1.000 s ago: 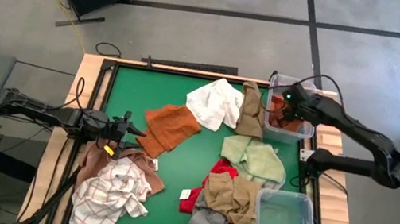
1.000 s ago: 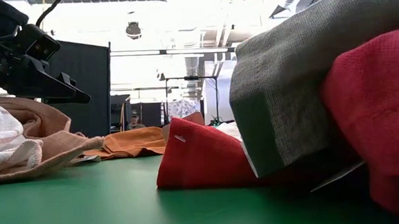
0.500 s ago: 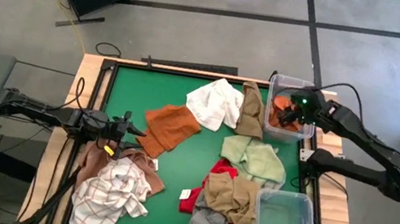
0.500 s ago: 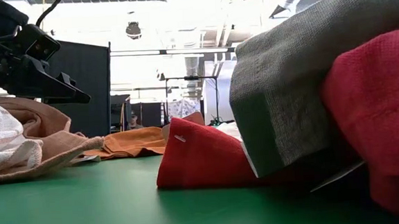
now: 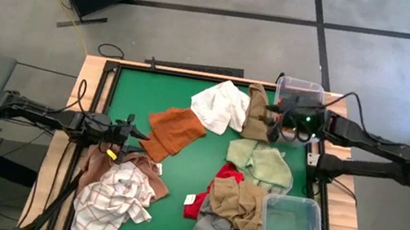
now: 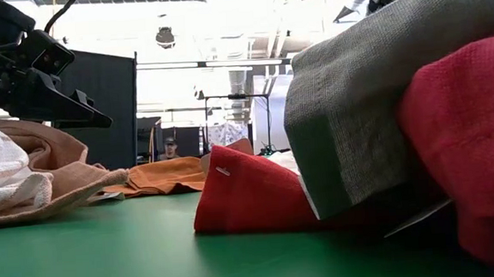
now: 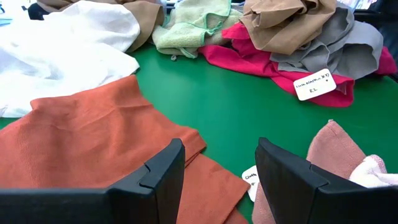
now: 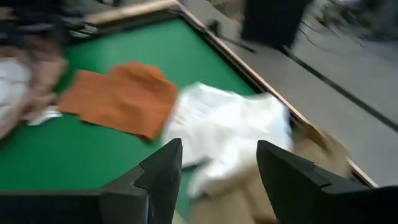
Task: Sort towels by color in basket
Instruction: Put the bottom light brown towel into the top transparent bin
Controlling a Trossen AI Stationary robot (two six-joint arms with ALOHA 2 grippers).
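Towels lie scattered across the green bench (image 5: 189, 162): rust orange towel (image 5: 173, 131), white towel (image 5: 220, 106), pale green towel (image 5: 262, 162). The right end effector (image 5: 276, 125), fingers parted and empty, hovers beside the brown towel (image 5: 256, 113); the left end effector (image 5: 136, 132) hangs open near the checked towel (image 5: 113, 200).

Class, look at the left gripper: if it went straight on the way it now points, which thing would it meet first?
Most likely the rust orange towel. The left gripper is open and empty, and that towel lies directly beyond its fingers; the white towel is farther on.
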